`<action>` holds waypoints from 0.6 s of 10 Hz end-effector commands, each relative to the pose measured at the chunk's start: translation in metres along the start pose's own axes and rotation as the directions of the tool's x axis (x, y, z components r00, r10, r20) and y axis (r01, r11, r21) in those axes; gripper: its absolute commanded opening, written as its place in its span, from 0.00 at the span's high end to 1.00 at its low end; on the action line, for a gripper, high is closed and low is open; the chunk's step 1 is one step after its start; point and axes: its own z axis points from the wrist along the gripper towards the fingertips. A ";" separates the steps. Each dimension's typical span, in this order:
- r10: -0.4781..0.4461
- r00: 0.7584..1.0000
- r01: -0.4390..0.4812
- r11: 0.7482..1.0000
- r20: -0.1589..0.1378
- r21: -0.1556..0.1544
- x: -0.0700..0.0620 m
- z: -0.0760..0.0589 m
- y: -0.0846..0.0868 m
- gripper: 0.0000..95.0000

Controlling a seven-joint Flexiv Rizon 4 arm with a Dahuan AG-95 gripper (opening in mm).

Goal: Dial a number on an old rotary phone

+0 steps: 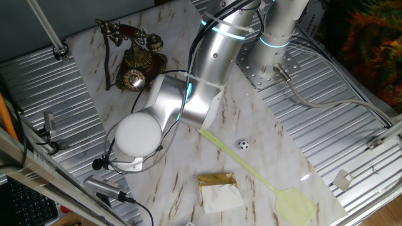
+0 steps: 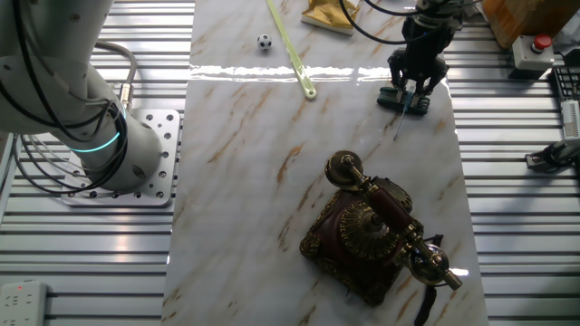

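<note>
The old rotary phone stands at the back left of the marble board, with its round metallic dial facing forward. Its dark handset with brass ends rests on the cradle. The other fixed view shows the phone from behind. My gripper hangs over the board's far right part, well apart from the phone, fingers pointing down. The fingertips look close together, and I cannot make out a gap. In one fixed view the arm's white round cap hides most of the gripper.
A yellow-green fly swatter lies diagonally across the board. A small soccer ball sits beside it and a gold and white packet lies near the front edge. Ribbed metal table surrounds the board. A red-button box stands at the right.
</note>
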 end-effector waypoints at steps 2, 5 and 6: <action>0.005 1.000 -0.005 1.000 0.003 -0.001 0.000 0.000 0.000 0.80; 0.006 1.000 -0.006 1.000 0.005 0.001 0.000 0.000 0.000 0.80; 0.006 1.000 -0.006 1.000 0.006 0.001 0.000 0.000 0.000 1.00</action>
